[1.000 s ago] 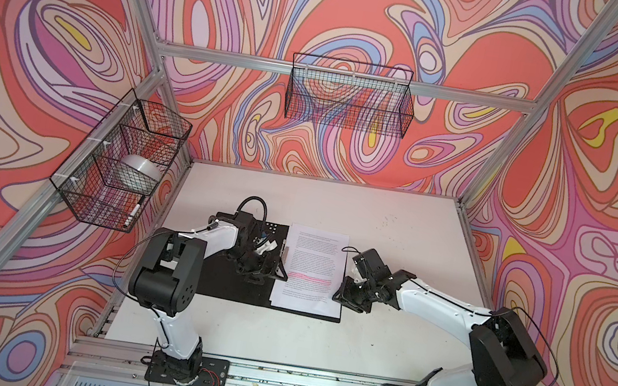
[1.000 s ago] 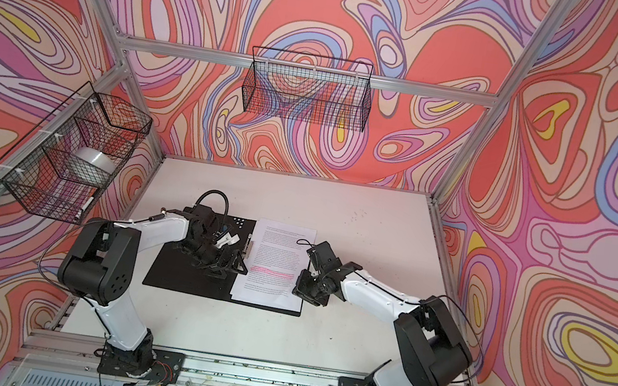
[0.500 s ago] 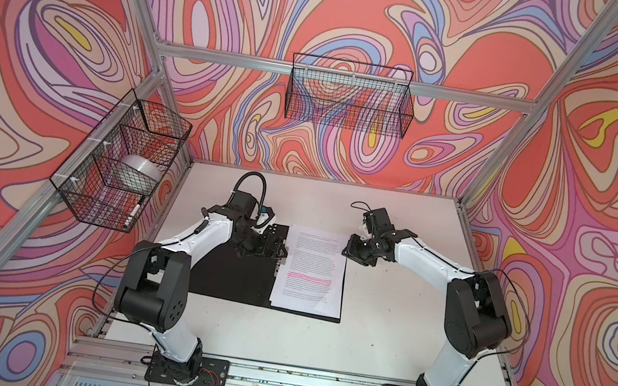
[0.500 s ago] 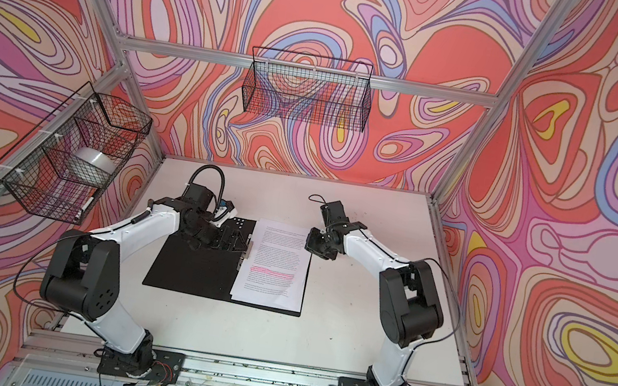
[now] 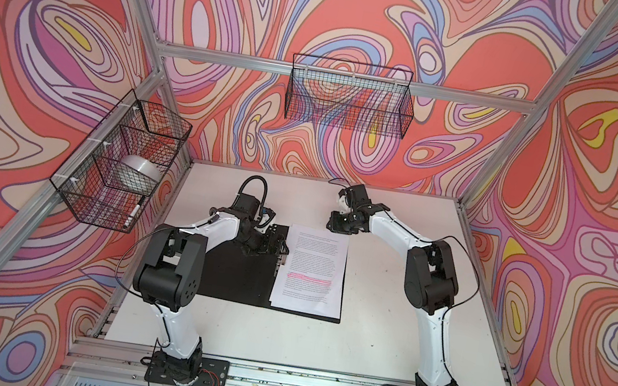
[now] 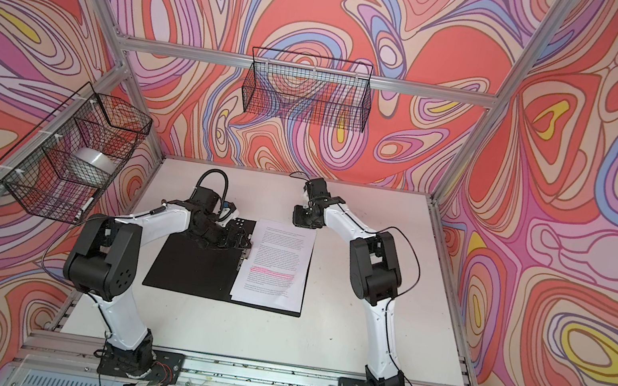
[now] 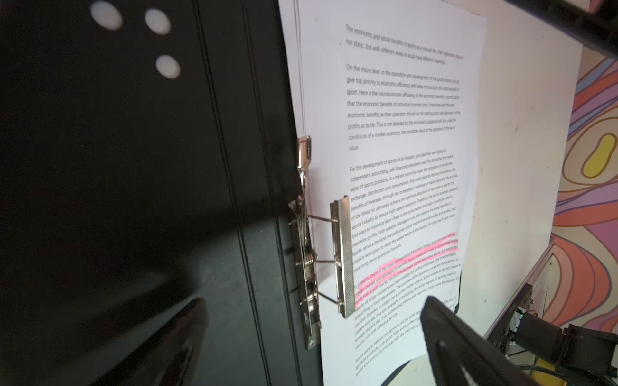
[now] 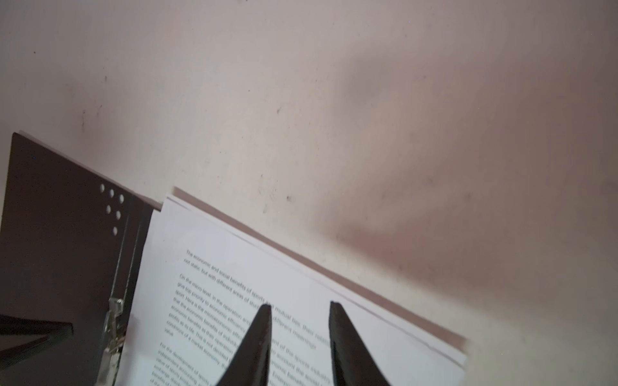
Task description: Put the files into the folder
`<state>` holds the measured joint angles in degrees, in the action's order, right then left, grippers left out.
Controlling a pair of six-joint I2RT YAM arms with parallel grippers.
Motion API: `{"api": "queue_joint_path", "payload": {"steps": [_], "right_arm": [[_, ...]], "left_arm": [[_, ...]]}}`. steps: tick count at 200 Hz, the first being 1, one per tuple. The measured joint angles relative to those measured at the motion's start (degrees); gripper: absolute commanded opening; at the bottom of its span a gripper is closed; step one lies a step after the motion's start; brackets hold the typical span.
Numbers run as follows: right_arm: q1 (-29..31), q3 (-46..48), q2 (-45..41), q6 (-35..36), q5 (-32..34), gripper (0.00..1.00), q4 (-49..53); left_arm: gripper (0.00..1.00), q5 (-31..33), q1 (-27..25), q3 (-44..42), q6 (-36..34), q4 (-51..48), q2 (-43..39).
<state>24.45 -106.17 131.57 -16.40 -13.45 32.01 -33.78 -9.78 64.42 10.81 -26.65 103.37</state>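
Files are lying on the right half of the open black folder on the worktop, with their edge under the metal clip. Left gripper is hovering over the clip, jaws spread wide. Right gripper is hovering above the files' far edge, jaws slightly apart and empty.

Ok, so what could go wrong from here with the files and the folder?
The files are fanned at their far edge and seem to poke past the folder; shutting it may crease them. The open left gripper hangs just over the clip, so a bump could shift the files.
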Motion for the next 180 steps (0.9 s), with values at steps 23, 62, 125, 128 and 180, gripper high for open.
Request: {"api": "queue_joint_path", "payload": {"steps": [23,62,125,128,180], "right_arm": [[0.0,-4.4,4.8,0.8,-0.8,0.31,0.1],[0.0,-9.0,7.9,1.8,-3.1,0.31,0.7],[0.0,-14.4,11.7,2.4,-10.3,0.30,4.3],[0.0,-14.5,11.7,2.4,-10.6,0.30,4.7],[0.0,-15.9,11.9,3.3,-14.7,0.29,9.2]], "left_arm": [[1.00,-0.9,0.3,0.0,1.2,1.3,1.6],[1.00,-2.3,1.4,0.2,3.4,3.4,2.2],[1.00,-2.4,2.9,-0.4,8.4,6.9,2.4],[1.00,-2.4,2.9,-0.4,8.6,7.1,2.4],[1.00,-2.7,3.5,-0.9,11.6,9.3,2.6]]}}
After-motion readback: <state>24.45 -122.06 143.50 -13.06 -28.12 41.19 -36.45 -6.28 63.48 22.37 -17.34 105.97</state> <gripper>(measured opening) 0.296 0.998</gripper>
